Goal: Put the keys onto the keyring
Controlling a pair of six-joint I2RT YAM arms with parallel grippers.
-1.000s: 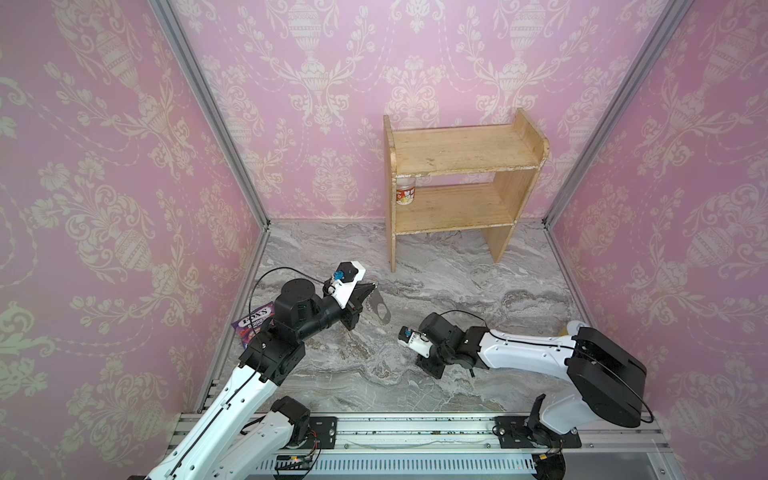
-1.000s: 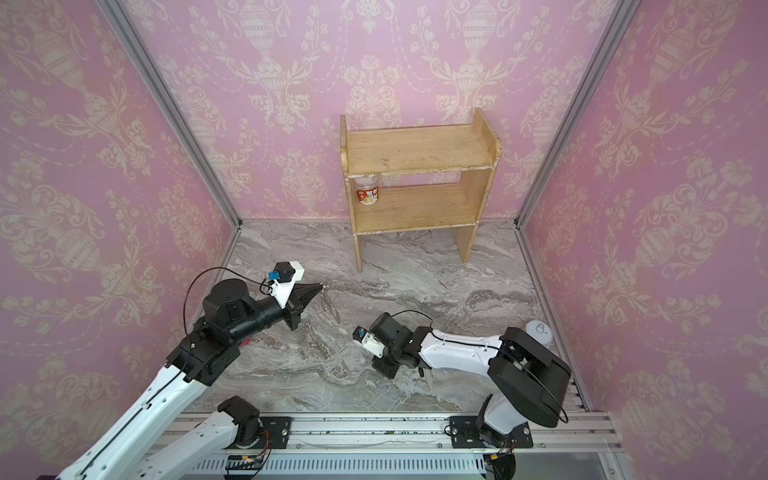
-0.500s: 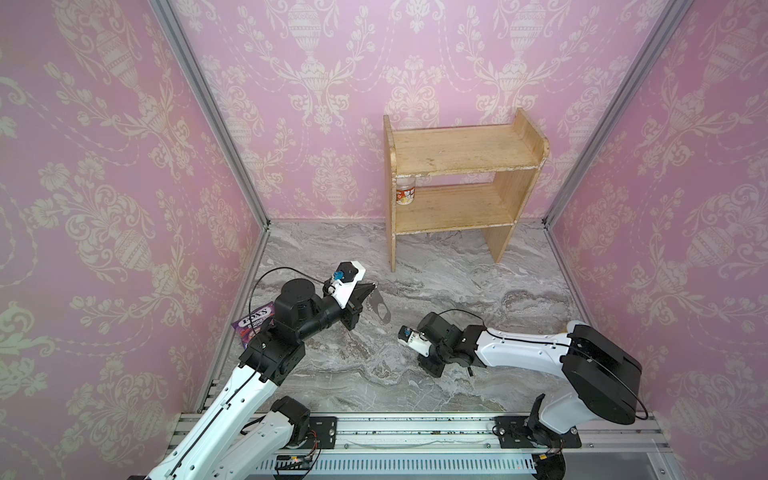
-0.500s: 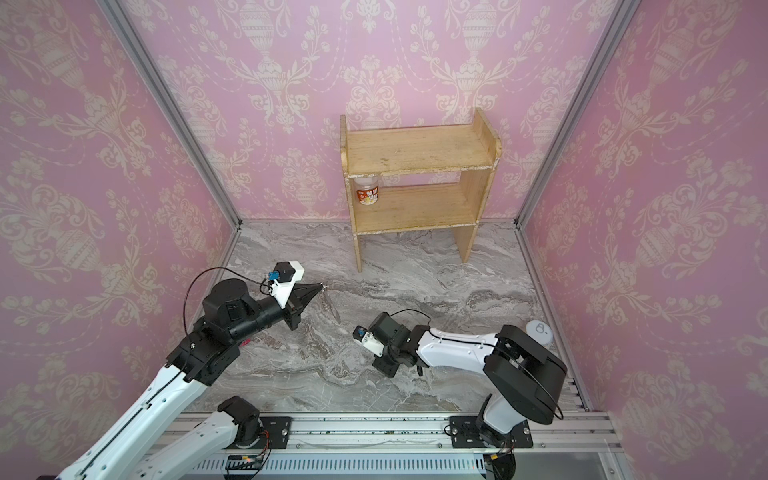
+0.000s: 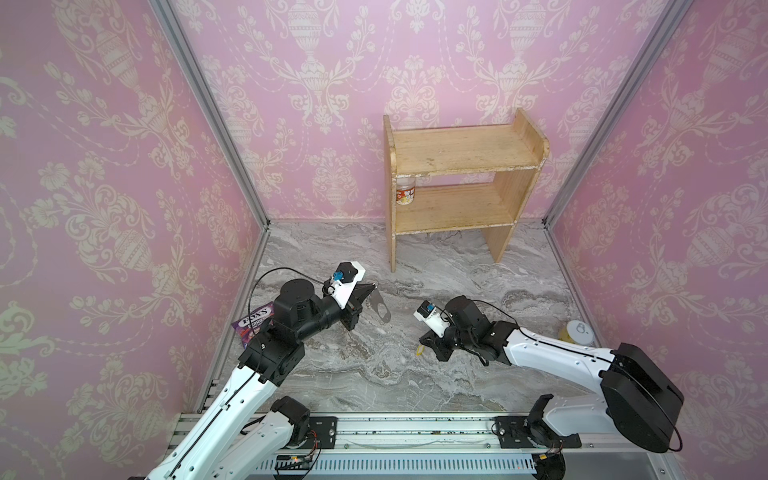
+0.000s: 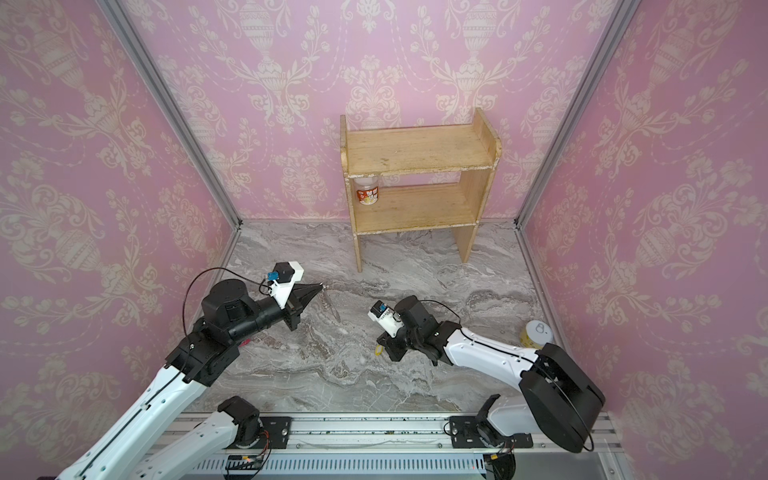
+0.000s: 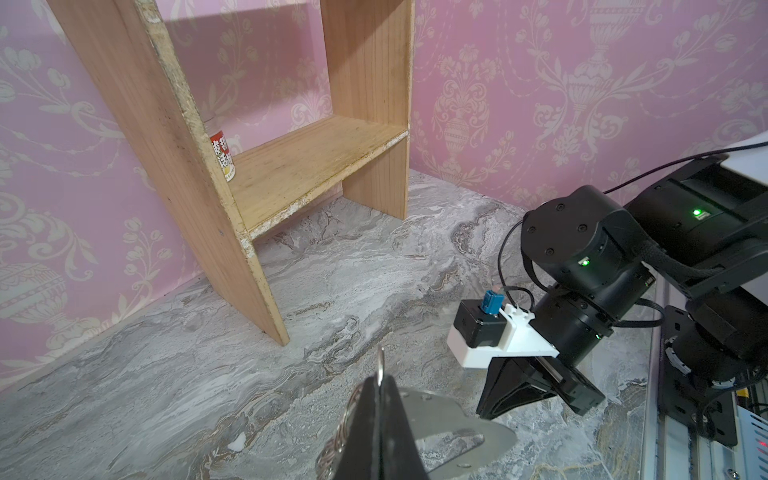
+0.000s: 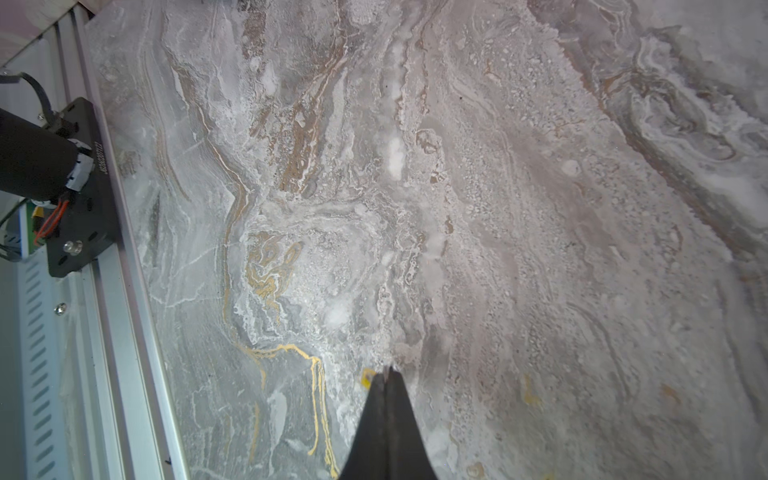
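The keyring (image 5: 381,311) is a flat silver-grey plate with a slot. It hangs above the marble floor in both top views (image 6: 332,305). My left gripper (image 5: 371,286) is shut on one of the small rings along its edge. In the left wrist view the ring's thin rim sticks out past the closed tips of the left gripper (image 7: 380,380), with the plate (image 7: 449,415) beneath. My right gripper (image 5: 422,347) is a little above the floor, shut above the keys (image 5: 419,352). Only a yellow corner of the tag (image 8: 366,379) shows beside the right gripper's tips (image 8: 389,371). The dark key is hidden.
A wooden two-level shelf (image 5: 457,187) stands at the back with a small jar (image 5: 405,194) on its lower board. A purple candy packet (image 5: 253,326) lies by the left wall. A pale yellow tub (image 5: 575,332) sits near the right wall. The metal rail (image 5: 415,432) runs along the front.
My right gripper's jaws have closed at the yellow tag. The left arm and the keyring have stayed where they were.
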